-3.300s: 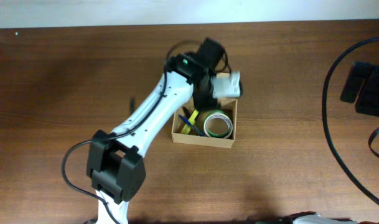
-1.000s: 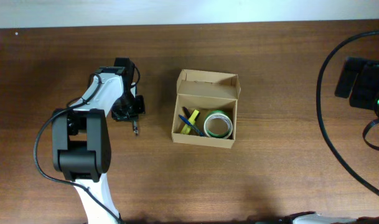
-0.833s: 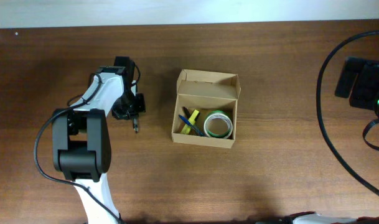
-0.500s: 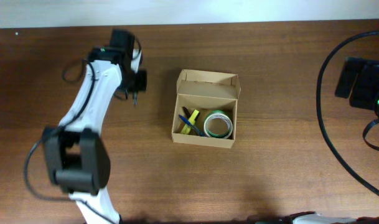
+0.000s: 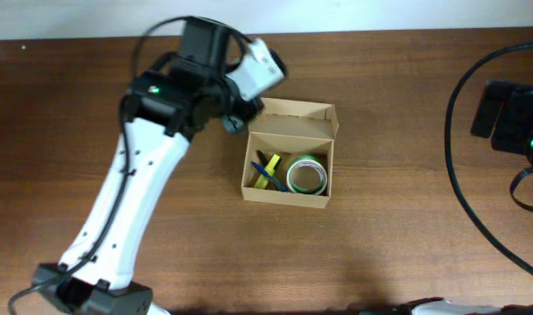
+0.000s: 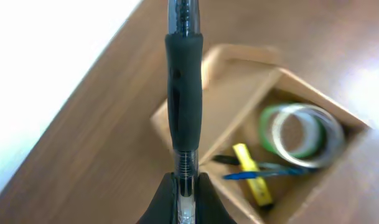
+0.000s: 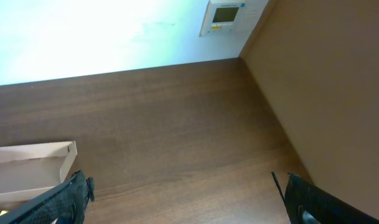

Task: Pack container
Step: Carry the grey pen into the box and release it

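Observation:
The container (image 5: 288, 198), an open tan cardboard box with its lid flap (image 5: 294, 119) standing at the back, sits mid-table. Inside lie a green tape roll (image 5: 307, 175), a yellow pen (image 5: 268, 173) and a blue pen (image 6: 254, 172). My left gripper (image 6: 186, 190) is shut on a clear pen with a black grip (image 6: 183, 93), held above the box's back-left corner (image 5: 235, 120). My right gripper (image 7: 189, 199) hangs open and empty over bare table at the far right, away from the box.
The wooden table (image 5: 397, 245) ends at a white wall along the back. Black cables (image 5: 459, 166) and the right arm's dark body (image 5: 511, 118) occupy the right edge. The left arm (image 5: 135, 201) stretches diagonally across the table's left half.
The left arm has swung from the table's left side up and right to the box's back-left corner, carrying the pen. The right arm and box have not moved.

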Controlling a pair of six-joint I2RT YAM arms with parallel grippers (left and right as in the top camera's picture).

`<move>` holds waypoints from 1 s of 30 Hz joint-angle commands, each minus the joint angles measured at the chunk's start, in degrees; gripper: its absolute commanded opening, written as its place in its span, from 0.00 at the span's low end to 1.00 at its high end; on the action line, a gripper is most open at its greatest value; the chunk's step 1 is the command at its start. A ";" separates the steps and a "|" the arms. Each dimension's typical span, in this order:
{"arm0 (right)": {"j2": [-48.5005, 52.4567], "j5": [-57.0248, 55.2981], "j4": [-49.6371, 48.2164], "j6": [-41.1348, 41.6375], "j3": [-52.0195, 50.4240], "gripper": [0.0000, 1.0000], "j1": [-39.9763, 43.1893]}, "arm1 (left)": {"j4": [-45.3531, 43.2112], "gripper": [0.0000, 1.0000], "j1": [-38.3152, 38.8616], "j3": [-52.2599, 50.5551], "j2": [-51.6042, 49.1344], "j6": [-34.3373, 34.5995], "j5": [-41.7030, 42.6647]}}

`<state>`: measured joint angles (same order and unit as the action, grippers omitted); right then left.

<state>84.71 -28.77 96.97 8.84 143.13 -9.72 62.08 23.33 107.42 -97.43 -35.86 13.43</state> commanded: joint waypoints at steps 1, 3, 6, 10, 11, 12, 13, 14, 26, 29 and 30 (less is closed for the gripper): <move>0.00 0.31 0.35 -0.02 -0.11 0.99 0.42 | 1.33 0.02 2.03 -1.14 -2.08 -12.09 7.96; 0.00 0.31 0.35 -0.02 -0.11 0.99 0.42 | 2.38 0.02 2.97 -1.53 -3.06 -15.02 9.42; 0.00 0.33 0.35 -0.02 -0.11 0.99 0.42 | 5.05 0.02 3.87 -1.57 -5.35 -19.63 11.17; 0.00 0.33 0.35 -0.02 -0.11 0.99 0.42 | 8.61 0.02 4.37 -1.57 -9.46 -24.17 12.59; 0.00 0.33 0.35 -0.02 -0.11 0.99 0.42 | 9.44 0.02 4.39 -1.57 -10.47 -25.05 12.83; 0.00 0.31 0.35 -0.02 -0.11 0.99 0.42 | 10.45 0.02 4.37 -1.60 -11.67 -26.08 13.00; 0.00 0.31 0.35 -0.02 -0.11 0.99 0.42 | 11.41 0.02 4.37 -1.60 -12.96 -27.17 13.05; 0.00 0.31 0.33 -0.02 -0.11 0.99 0.42 | 12.24 0.02 4.37 -1.62 -14.16 -28.20 13.03; 0.00 0.28 0.33 -0.04 -0.11 0.99 0.42 | 18.64 0.02 4.37 -1.64 -27.78 -35.36 12.09; 0.00 0.28 0.33 -0.04 -0.11 0.99 0.42 | 18.73 0.02 4.37 -1.64 -29.29 -36.06 12.07; 0.00 0.28 0.33 -0.04 -0.11 0.99 0.42 | 18.73 0.02 4.37 -1.64 -29.68 -36.26 12.09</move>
<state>84.71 -28.77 96.97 8.82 143.13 -9.72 80.55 27.53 106.17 -126.08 -69.38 24.88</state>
